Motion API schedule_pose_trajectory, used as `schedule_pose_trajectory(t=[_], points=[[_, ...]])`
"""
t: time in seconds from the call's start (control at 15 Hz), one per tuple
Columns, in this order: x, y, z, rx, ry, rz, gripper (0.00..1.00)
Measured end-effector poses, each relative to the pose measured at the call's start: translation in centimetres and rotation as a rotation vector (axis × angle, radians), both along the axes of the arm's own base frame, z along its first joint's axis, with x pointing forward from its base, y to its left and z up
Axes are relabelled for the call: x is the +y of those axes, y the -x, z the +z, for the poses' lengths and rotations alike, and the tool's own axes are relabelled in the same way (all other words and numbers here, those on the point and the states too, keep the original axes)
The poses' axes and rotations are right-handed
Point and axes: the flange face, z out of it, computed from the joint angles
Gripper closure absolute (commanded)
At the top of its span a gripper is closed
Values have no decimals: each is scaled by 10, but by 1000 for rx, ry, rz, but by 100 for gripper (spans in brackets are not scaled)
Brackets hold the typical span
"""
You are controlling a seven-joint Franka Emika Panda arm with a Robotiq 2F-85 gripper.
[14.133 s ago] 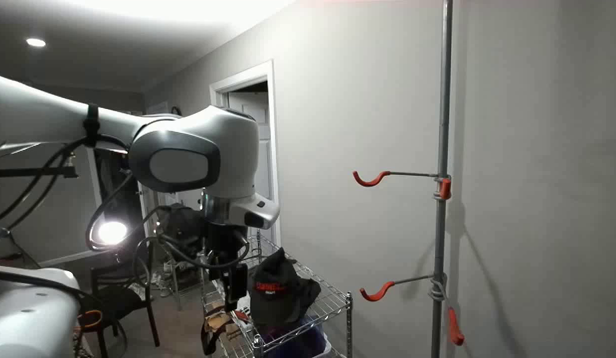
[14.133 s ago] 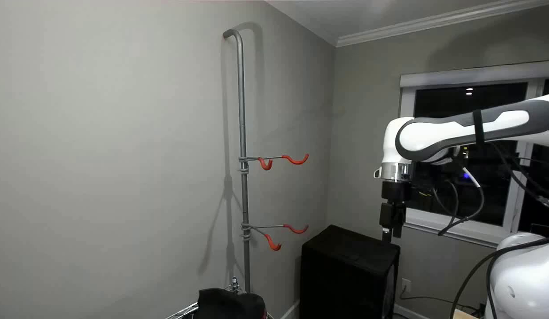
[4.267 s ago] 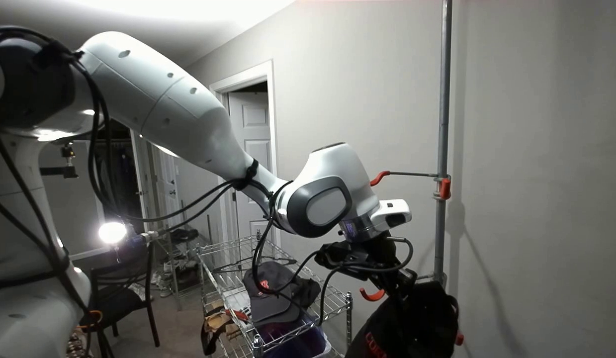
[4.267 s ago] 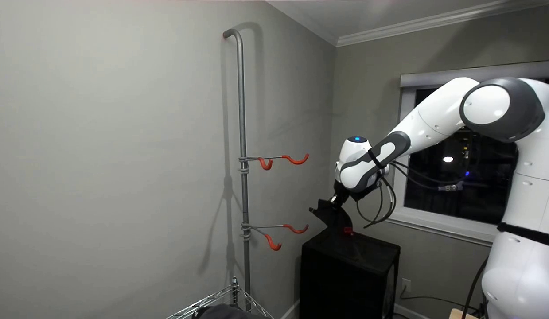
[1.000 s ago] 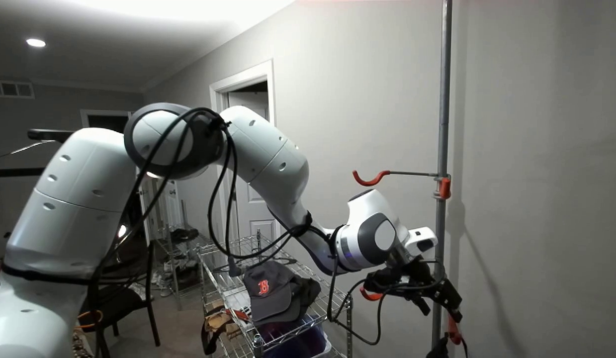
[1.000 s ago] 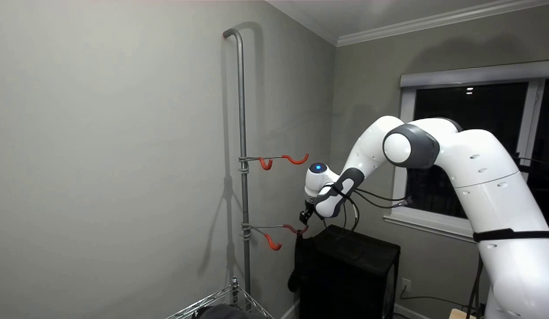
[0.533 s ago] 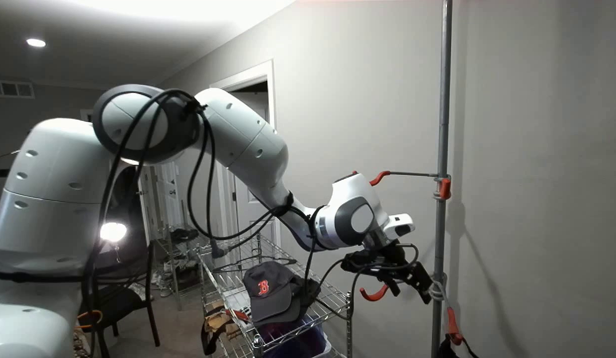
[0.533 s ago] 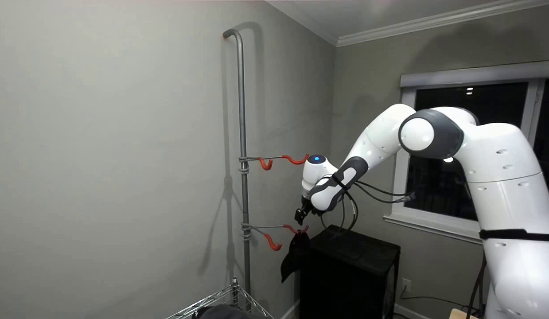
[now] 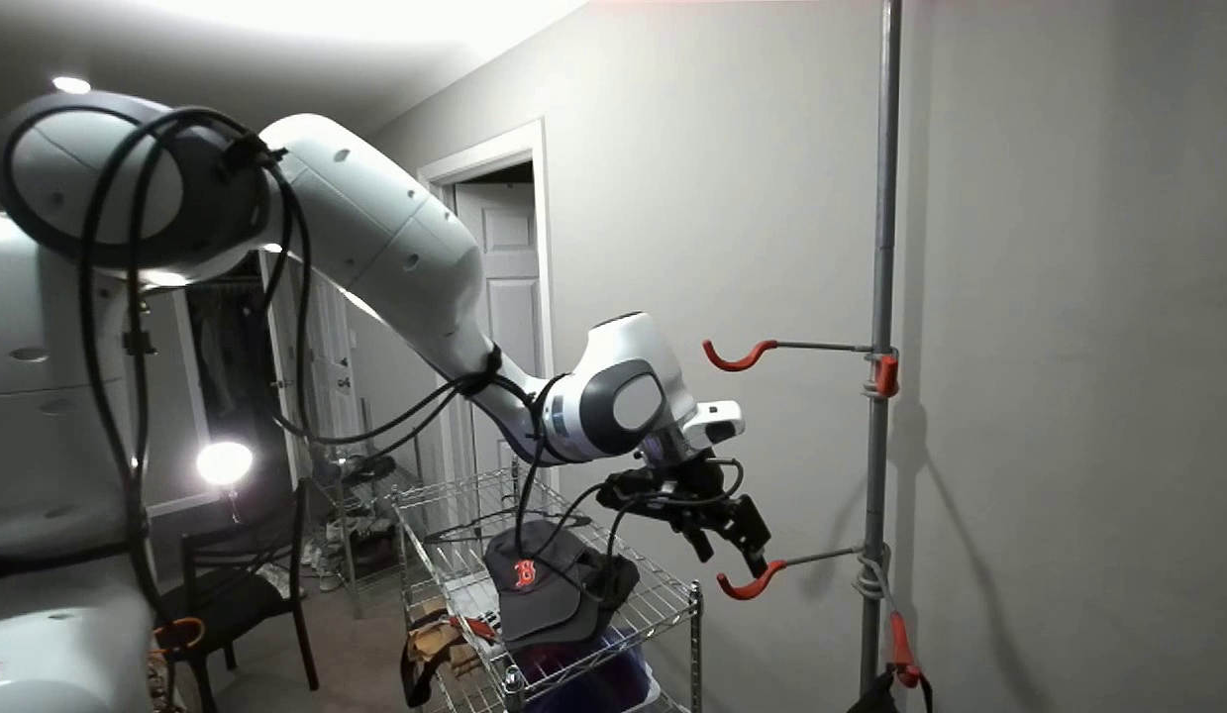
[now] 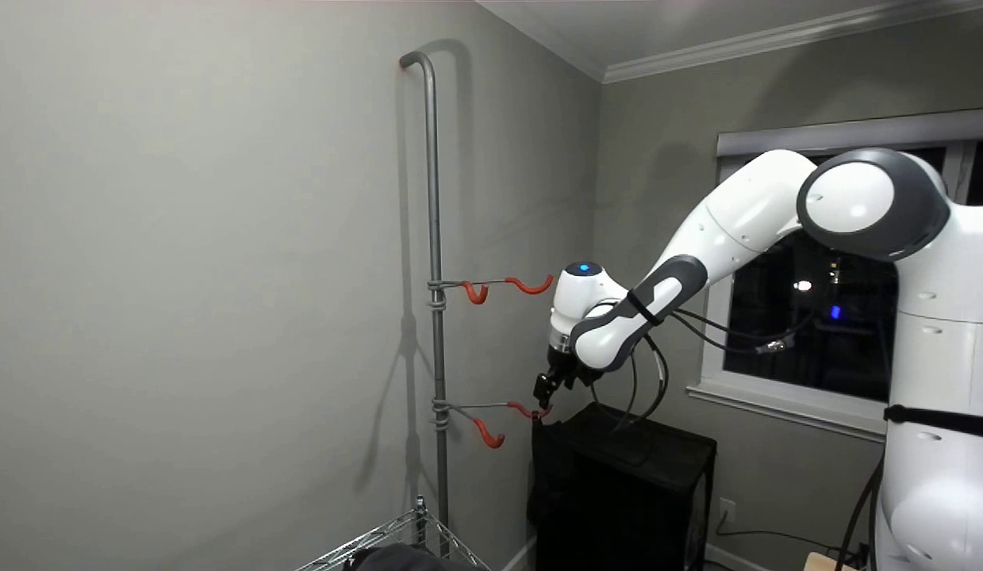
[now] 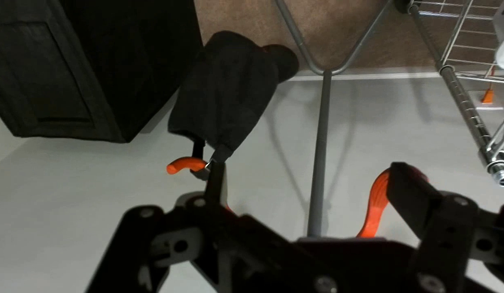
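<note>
On the lower tier of a grey metal pole (image 11: 321,130): one black cap (image 11: 231,93), hung by its strap (image 11: 222,154) from an orange-red hook (image 11: 186,162), crown and brim below the hook. Held by the hook alone, so far as the wrist view shows.

Nearest to it: two black fingers (image 11: 414,199), spread wide, nothing between them. Set just above hook height, tips angled down. Seen from the wrist, one finger stands before that hook, the other before a second orange-red hook (image 11: 376,203); contact with either cannot be told.

Adjoining: one black box (image 10: 626,507), cloth-like finish, close by the cap, touching or apart not clear. Across the pole from the box: one wire rack (image 9: 695,606), bearing one grey cap (image 9: 539,599) with a red letter B, and one further dark cap (image 9: 621,584) just beside it. Higher on the pole: upper hooks (image 10: 531,291), same colour.

Step in hand, as judged: the hanging looks complete, leaving the fingers to be drawn clear. Next move calls for, as judged: a slow retreat away from pole and hooks, fingers held apart, with care that neither snags the strap or lifts it off the hook's upturned tip.
</note>
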Motion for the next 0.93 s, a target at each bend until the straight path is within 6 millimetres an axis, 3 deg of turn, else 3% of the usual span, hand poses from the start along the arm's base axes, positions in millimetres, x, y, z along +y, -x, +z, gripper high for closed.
schedule_pose_trajectory(t=[0.27, 0.47, 0.67, 0.93], points=[[34, 33, 5, 32, -50, 3, 0], [77, 51, 12, 45, -72, 31, 0], [144, 67, 21, 63, -66, 95, 0], [251, 100, 27, 92, -32, 237, 0]])
